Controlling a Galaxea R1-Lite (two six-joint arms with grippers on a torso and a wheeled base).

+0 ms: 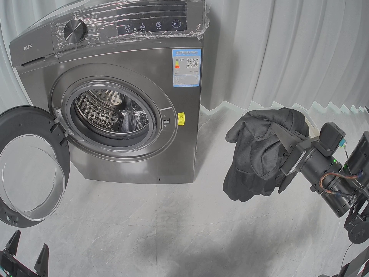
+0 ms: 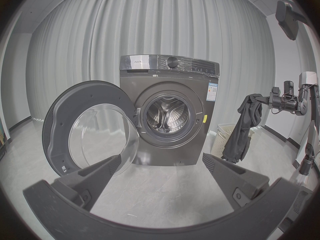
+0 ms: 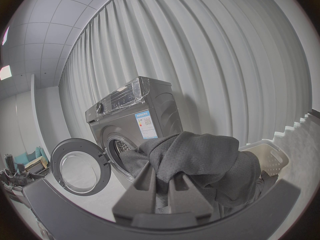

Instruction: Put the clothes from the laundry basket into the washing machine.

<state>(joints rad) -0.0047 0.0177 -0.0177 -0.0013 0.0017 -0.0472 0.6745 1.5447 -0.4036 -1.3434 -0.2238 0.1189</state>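
Observation:
The grey washing machine (image 1: 115, 97) stands at the left with its round door (image 1: 30, 170) swung wide open and the steel drum (image 1: 107, 108) exposed. To its right, my right gripper (image 1: 286, 143) is shut on a dark grey garment (image 1: 261, 151), which hangs lifted in the air above the cream laundry basket (image 2: 224, 135). From the right wrist, the garment (image 3: 200, 160) drapes over the closed fingers (image 3: 143, 190), with the basket (image 3: 270, 154) behind it. My left gripper (image 1: 27, 251) sits low near the door, open and holding nothing, its fingers (image 2: 100, 174) spread wide toward the machine (image 2: 170, 110).
White curtains (image 1: 288, 39) line the wall behind the machine and the basket. Pale grey floor (image 1: 173, 220) stretches between the machine and my arms. The open door juts out to the machine's left.

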